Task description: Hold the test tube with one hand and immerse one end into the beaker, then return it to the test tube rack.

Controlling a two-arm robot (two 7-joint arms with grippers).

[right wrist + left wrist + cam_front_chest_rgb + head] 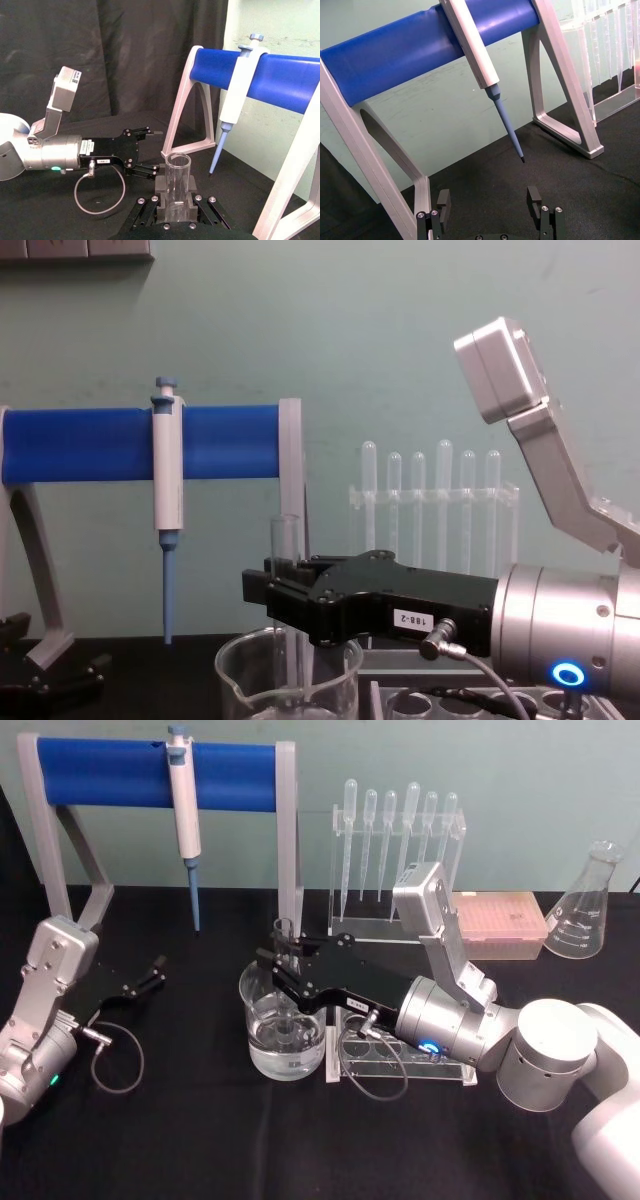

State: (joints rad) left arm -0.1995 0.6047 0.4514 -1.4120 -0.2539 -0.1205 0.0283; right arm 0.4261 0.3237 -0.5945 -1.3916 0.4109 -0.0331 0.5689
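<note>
on my head view the right gripper (284,966), black with a white label on a silver wrist, reaches in from the right to the middle of the black-covered table (180,1140). its jaws pinch a long clear glass test tube (285,933) on both sides, holding it upright. the tube's open rim stands above the fingers. its lower part goes down inside a wide clear glass beaker (262,1055) with a pouring spout, which holds clear liquid. i cannot tell whether the round end is under the surface.

just right of the beaker lies a clear round-holed tube rack (440,1070), under the right wrist.

the left gripper (152,971) rests on the near left, well apart from the beaker, with its jaws spread and nothing between them.

at the far left a blue-and-white pipette (184,810) hangs tip down from a blue bar on a grey stand (100,772). far behind the beaker, thin plastic bulb-topped pipettes (400,820) hang in a clear holder. a pale orange tip box (495,920) and a clear conical flask (588,905) sit at the far right.
</note>
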